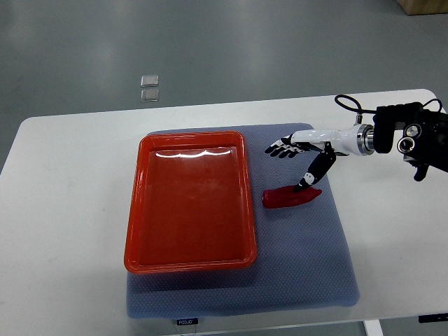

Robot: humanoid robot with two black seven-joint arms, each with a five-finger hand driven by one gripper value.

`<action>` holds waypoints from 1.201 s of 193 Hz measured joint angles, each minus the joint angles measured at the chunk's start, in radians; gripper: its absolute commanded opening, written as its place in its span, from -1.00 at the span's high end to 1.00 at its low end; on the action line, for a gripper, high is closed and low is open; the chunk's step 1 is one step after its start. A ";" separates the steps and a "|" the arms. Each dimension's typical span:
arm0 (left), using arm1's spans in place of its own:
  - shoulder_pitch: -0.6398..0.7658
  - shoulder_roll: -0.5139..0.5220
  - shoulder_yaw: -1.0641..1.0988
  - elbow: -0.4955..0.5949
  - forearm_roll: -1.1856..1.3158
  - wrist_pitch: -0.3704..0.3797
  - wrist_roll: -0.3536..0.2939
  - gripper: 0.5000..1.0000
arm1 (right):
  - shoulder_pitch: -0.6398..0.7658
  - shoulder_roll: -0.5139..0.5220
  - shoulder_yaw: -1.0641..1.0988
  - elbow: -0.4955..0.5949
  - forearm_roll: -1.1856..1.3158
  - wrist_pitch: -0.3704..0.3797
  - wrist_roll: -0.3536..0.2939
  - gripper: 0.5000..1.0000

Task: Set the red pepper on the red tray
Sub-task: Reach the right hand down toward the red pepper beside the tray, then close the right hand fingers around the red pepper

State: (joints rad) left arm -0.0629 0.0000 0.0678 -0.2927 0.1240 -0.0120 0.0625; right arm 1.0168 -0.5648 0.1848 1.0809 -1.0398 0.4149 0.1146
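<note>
A red pepper (290,197) lies on the blue-grey mat (308,266), just right of the red tray (143,203). The tray is rectangular and has nothing in it. My right hand (299,157) reaches in from the right edge and hovers above the pepper's right end. Its fingers (280,148) are spread out toward the left, and the thumb (313,173) points down, its tip at or just above the pepper. The hand holds nothing. The left arm does not show.
The mat lies on a white table (70,182). Two small clear squares (149,87) lie on the grey floor beyond the table's far edge. A cardboard box corner (423,6) shows at top right.
</note>
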 measured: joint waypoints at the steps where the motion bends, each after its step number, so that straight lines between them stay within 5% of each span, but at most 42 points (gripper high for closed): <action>1: 0.000 0.000 0.000 0.000 0.000 0.000 0.000 -1.00 | 0.001 -0.001 -0.003 0.001 -0.002 -0.001 -0.001 -0.67; 149: 0.000 0.000 0.001 0.006 0.000 0.000 0.000 -1.00 | -0.052 0.006 -0.056 0.070 -0.032 -0.121 -0.041 -0.64; 232: 0.000 0.000 0.001 0.007 0.000 0.000 0.000 -1.00 | -0.081 0.010 -0.057 0.068 -0.040 -0.148 -0.039 -0.44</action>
State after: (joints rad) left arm -0.0629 0.0000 0.0691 -0.2853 0.1244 -0.0124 0.0629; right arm 0.9355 -0.5553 0.1274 1.1490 -1.0795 0.2672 0.0759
